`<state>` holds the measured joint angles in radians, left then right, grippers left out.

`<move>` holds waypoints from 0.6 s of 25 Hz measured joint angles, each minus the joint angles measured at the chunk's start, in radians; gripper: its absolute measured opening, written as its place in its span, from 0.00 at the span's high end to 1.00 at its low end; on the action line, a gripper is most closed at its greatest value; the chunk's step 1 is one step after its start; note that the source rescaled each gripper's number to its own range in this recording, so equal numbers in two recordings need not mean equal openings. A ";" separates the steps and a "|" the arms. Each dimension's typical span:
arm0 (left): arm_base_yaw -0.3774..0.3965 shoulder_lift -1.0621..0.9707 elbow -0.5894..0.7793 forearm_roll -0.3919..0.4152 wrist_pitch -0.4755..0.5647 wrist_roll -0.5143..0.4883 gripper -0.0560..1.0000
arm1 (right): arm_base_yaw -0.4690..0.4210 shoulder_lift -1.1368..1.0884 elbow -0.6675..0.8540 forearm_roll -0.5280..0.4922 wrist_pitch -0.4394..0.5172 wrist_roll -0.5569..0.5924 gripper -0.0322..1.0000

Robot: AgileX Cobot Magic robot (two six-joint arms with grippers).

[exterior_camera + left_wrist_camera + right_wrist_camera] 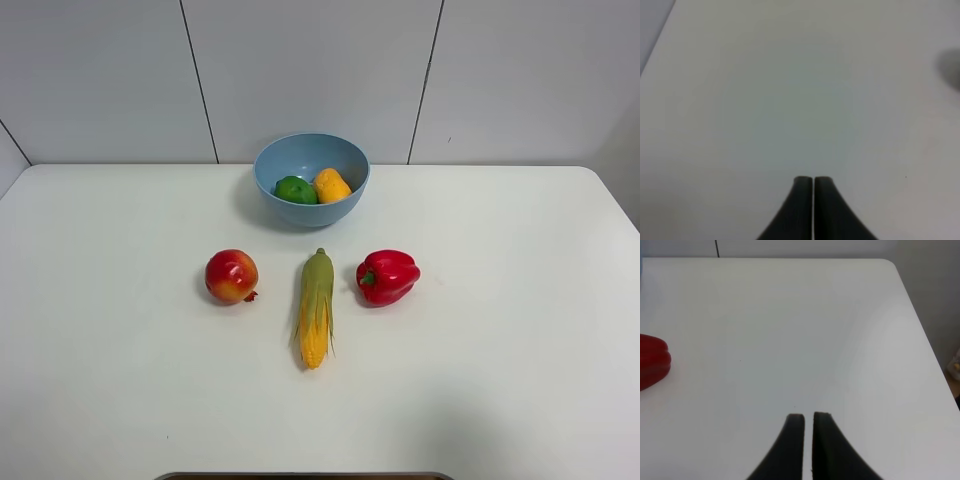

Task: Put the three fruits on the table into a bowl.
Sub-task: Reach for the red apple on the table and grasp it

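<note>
The light-blue bowl (311, 178) stands at the back middle of the white table (120, 380). The green fruit (296, 190) and the orange-yellow mango-like fruit (331, 185) lie inside it. The red-yellow pomegranate-like fruit (232, 276) sits on the table, left of the corn cob. Neither arm shows in the exterior high view. My left gripper (813, 179) is shut and empty over bare table. My right gripper (808, 416) has its fingers nearly together, holds nothing, and is over bare table.
A yellow-green corn cob (316, 307) lies in the middle of the table. A red bell pepper (387, 276) sits to its right; its edge shows in the right wrist view (652, 362). A rounded table corner (890, 264) shows in the right wrist view.
</note>
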<state>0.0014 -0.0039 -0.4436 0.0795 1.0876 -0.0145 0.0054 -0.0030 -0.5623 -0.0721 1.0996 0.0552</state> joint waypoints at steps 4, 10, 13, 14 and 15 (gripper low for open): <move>0.000 0.000 -0.031 -0.005 0.003 0.000 0.87 | 0.000 0.000 0.000 0.000 0.000 0.000 0.97; 0.000 0.028 -0.156 -0.005 0.046 0.000 0.51 | 0.000 0.000 0.000 0.000 0.000 0.000 0.97; 0.000 0.111 -0.223 -0.005 0.089 0.000 0.39 | 0.000 0.000 0.000 0.000 0.000 0.000 0.97; 0.000 0.140 -0.244 -0.005 0.095 0.000 0.36 | 0.000 0.000 0.000 0.000 0.000 0.000 0.97; 0.000 0.176 -0.269 -0.005 0.098 0.000 0.31 | 0.000 0.000 0.000 0.000 0.000 0.000 0.97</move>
<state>0.0014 0.1719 -0.7127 0.0749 1.1857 -0.0145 0.0054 -0.0030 -0.5623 -0.0721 1.0996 0.0552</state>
